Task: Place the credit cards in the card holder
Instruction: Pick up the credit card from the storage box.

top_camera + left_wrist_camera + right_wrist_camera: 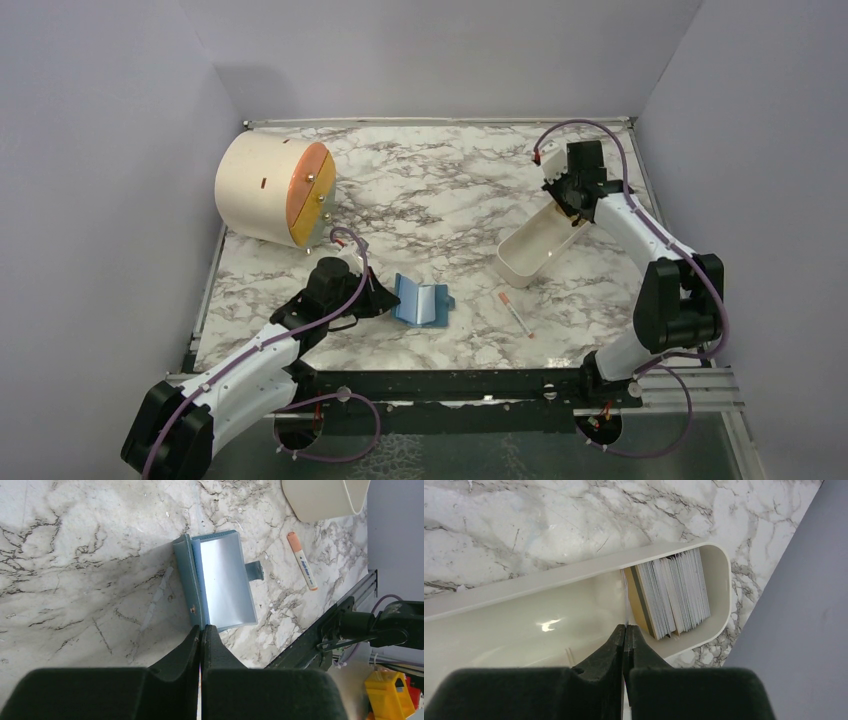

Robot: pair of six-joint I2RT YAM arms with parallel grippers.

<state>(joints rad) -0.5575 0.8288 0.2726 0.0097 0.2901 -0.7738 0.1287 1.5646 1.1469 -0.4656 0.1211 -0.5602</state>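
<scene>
The marble table carries everything. Largest on it is a cream drum lying on its side at the far left, its orange and yellow round face turned to the right.

At the far right a white oblong tray lies slantwise. In the right wrist view its long body is bare, and the credit cards stand on edge in 1 tight stack against its rounded end. Most show white or grey edges, and the front card is gold with a dark stripe. The right gripper reaches into the tray, clenched on a single card, thin and white, seen edge-on. It stands just in front of the stack with a narrow gap between.

The card holder lies near the middle of the table, toward the near edge, well apart from the tray. It is open, teal-blue outside and a lighter, glossy blue inside, with 2 leaves meeting at a fold and a short strap tab on its right side. No card shows in it. The left gripper sits at its left, fingers pressed together, tips touching the holder's edge. Whether they pinch the leaf I cannot tell.

Smallest is a white pen-like stick with an orange cap, lying right of the holder.
</scene>
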